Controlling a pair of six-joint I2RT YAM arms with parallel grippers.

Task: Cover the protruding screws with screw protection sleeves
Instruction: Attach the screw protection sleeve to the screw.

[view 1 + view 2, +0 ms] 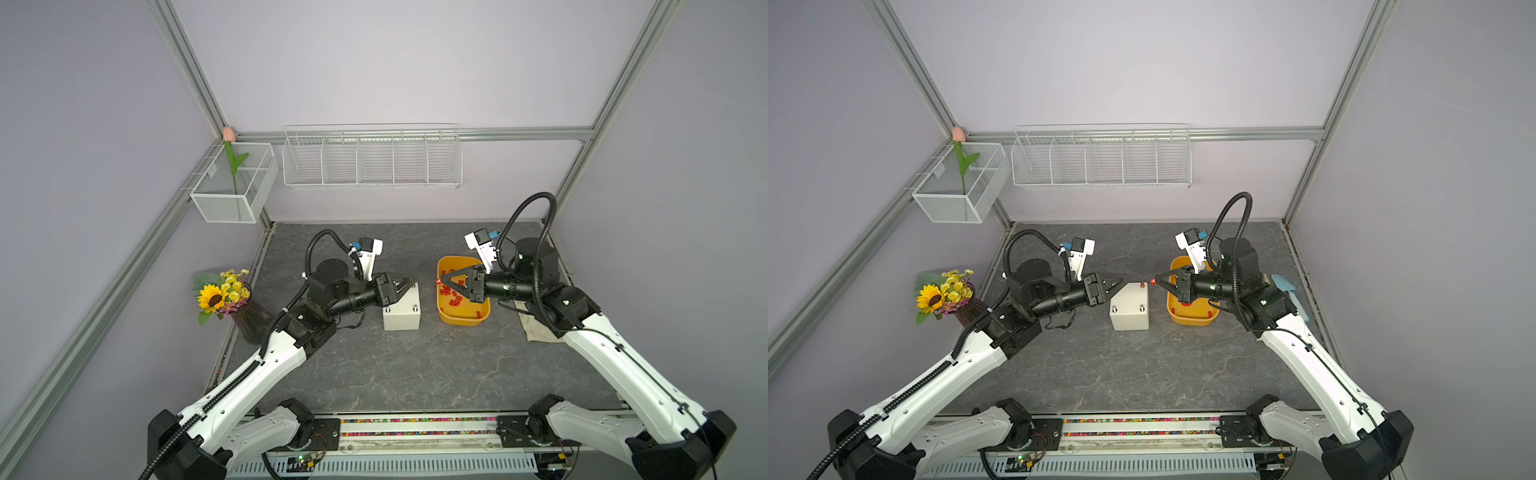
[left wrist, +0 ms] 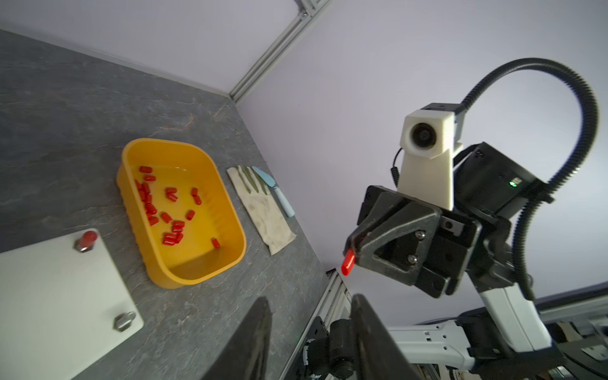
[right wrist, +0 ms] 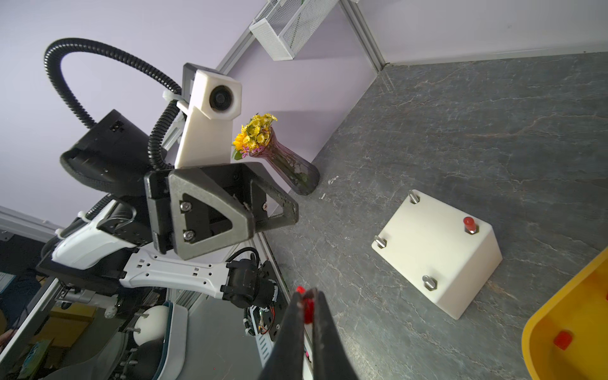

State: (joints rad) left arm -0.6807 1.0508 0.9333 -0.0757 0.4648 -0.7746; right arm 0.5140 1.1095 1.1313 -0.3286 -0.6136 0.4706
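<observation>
A white box [image 1: 401, 318] stands mid-table. One far corner stud wears a red sleeve [image 3: 468, 223], also visible as the capped stud [image 2: 87, 239]. Three protruding screws are bare, among them one [image 3: 429, 282] and another [image 3: 380, 241]. My left gripper [image 2: 311, 299] hovers over the box's far left part [image 1: 1121, 279], open with nothing between its jaws. My right gripper [image 3: 307, 296] hangs between the box and the yellow tray [image 1: 463, 320], shut on one red screw protection sleeve [image 2: 348, 262]. Several loose sleeves [image 2: 171, 214] lie in the tray.
A vase of yellow flowers [image 1: 245, 316] stands at the table's left edge. A cloth [image 2: 266, 210] with a light blue tool [image 2: 279, 194] lies right of the tray, under the right arm. Wire baskets [image 1: 372, 158] hang on the back wall.
</observation>
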